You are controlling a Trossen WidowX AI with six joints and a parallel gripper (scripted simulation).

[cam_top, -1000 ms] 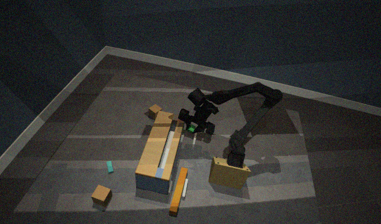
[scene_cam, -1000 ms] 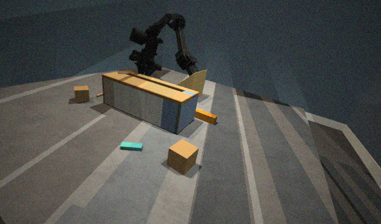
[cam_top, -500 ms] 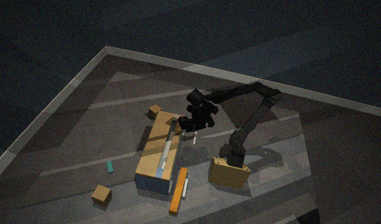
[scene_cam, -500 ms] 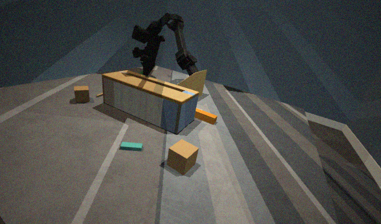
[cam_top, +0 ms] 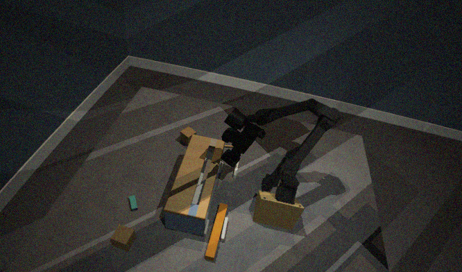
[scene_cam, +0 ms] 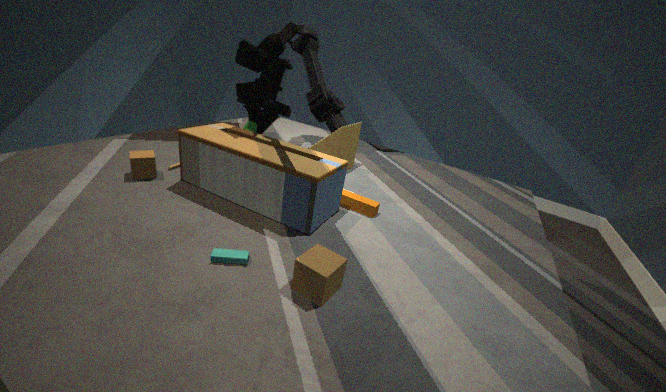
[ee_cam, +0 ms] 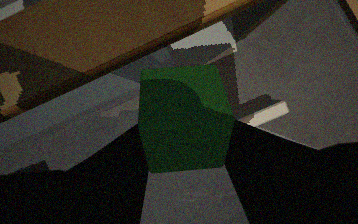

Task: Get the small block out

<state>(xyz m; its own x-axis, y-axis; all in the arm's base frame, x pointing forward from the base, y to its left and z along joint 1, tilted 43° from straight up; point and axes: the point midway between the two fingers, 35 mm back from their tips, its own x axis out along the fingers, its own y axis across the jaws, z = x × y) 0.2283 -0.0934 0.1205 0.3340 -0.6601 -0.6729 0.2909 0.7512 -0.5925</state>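
Block (ee_cam: pixel 185 120) in tool (ee_cam: pixel 185 150), beside box (cam_top: pixel 192 180).

You see a dark green block (ee_cam: pixel 185 120) between black gripper (ee_cam: pixel 185 150) fingers. The box (scene_cam: pixel 257 172) has an orange-tan top, grey side and blue end. A teal bar (scene_cam: pixel 229 256), orange bar (cam_top: pixel 216 232) and tan cubes (scene_cam: pixel 318 274) lie on a grey, pale-striped table (scene_cam: pixel 435 310).

Grey table (cam_top: pixel 354 166) with pale stripes and a raised light rim. Resting directly on it: the long orange-topped box (cam_top: pixel 192 187); an orange bar (cam_top: pixel 216 232) just beside the box's near end, a thin white strip alongside; a small teal block (cam_top: pixel 132 202); two tan cubes, one (cam_top: pixel 187 135) at the box's far end, one (cam_top: pixel 123 236) well apart; the arm's tan base block (cam_top: pixel 276 212).
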